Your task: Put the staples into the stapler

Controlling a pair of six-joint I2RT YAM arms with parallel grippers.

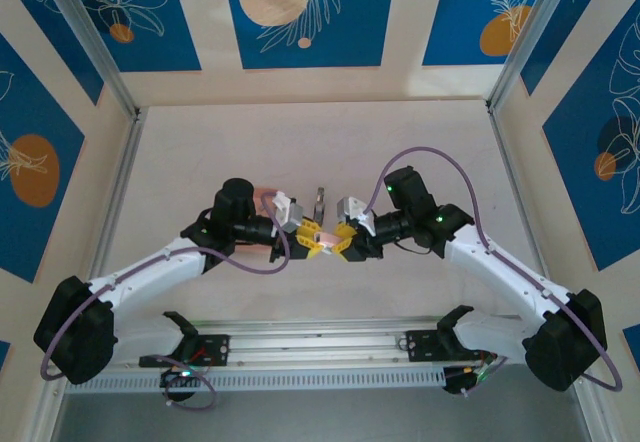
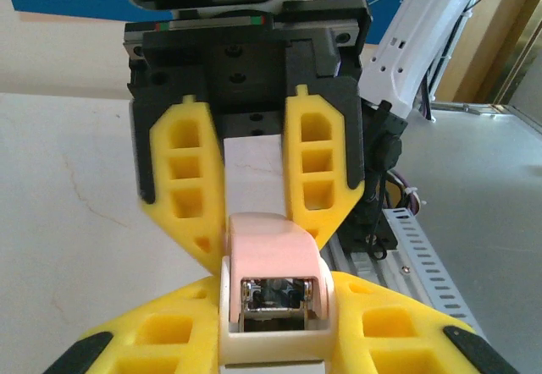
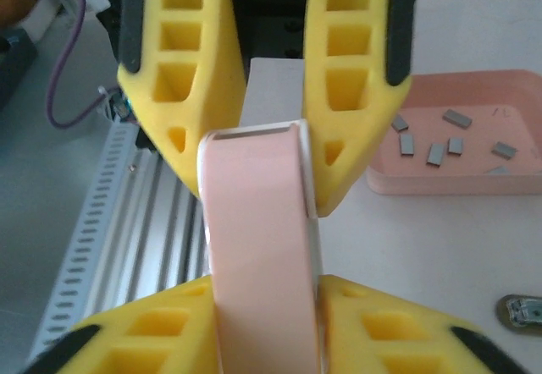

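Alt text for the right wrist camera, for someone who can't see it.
A pink stapler is gripped from both ends by two yellow-fingered grippers, the right gripper at the bottom and the left gripper at the top. Beside them sits a pink tray holding grey staples, with a small grey metal piece nearer the camera.

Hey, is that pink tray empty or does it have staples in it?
Not empty: in the right wrist view, several small grey staples lie loose on the floor of the pink tray.
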